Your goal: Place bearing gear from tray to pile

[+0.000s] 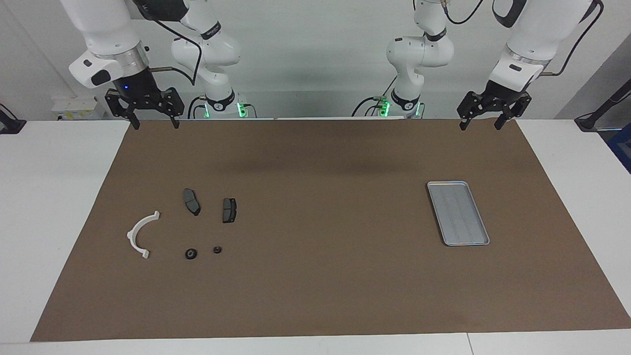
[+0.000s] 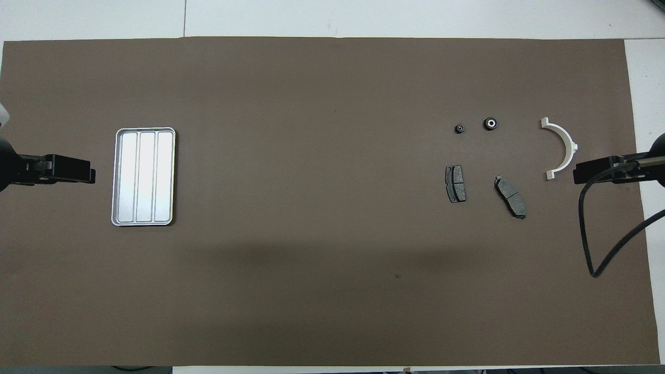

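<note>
Brown mat (image 1: pixel 325 276) covers white table. Left gripper (image 1: pixel 486 123) hangs upper right of facing view over mat's robot-side edge, fingers apart, nothing held. Right gripper (image 1: pixel 154 123) upper left, same edge, fingers apart, nothing held. Both arms wait. Tray (image 1: pixel 458 213) right of centre, bare ribbed floor showing. Pile lower left: white bracket (image 1: pixel 139 235), two brake pads (image 1: pixel 191 201) (image 1: pixel 229 210), larger bearing gear (image 1: pixel 191 254) and smaller one (image 1: pixel 217 250) just beside it, on mat.
</note>
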You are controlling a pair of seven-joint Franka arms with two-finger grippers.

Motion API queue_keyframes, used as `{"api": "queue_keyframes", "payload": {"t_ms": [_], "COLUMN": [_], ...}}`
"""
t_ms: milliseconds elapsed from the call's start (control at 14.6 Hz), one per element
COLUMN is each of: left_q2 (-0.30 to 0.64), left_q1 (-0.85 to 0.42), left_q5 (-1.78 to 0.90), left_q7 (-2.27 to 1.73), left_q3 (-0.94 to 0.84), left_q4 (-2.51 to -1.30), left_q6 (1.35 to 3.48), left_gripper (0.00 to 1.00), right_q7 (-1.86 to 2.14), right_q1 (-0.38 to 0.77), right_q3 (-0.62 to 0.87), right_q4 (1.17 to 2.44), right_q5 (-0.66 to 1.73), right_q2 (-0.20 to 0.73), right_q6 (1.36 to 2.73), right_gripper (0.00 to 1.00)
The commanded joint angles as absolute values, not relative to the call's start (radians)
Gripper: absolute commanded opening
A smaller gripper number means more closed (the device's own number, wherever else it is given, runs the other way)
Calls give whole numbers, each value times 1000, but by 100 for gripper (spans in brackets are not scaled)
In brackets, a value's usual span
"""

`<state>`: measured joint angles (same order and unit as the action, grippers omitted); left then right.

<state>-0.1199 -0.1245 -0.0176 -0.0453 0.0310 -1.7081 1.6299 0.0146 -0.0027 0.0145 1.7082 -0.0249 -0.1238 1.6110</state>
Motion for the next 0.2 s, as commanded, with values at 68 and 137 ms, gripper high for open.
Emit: {"api": "queue_keyframes", "payload": {"t_ms": [68,137], "left_q2": [-152,-152], "left_q1": [-127,-127], "left_q5": [-14,-14], "left_q7": [-51,-51], "left_q3": [34,35], "left_q4": [-1744,-1744], "left_q6": [1644,1644], "left_gripper": [100,100], "right_q7": [3,3], "right_q1": [0,2], "right_q3": [17,18], "right_q4": [1697,1697], "right_q5": [-35,-35], "right_q2": [-126,-126], "right_q6": [1589,1589], "right_gripper": [100,100]}}
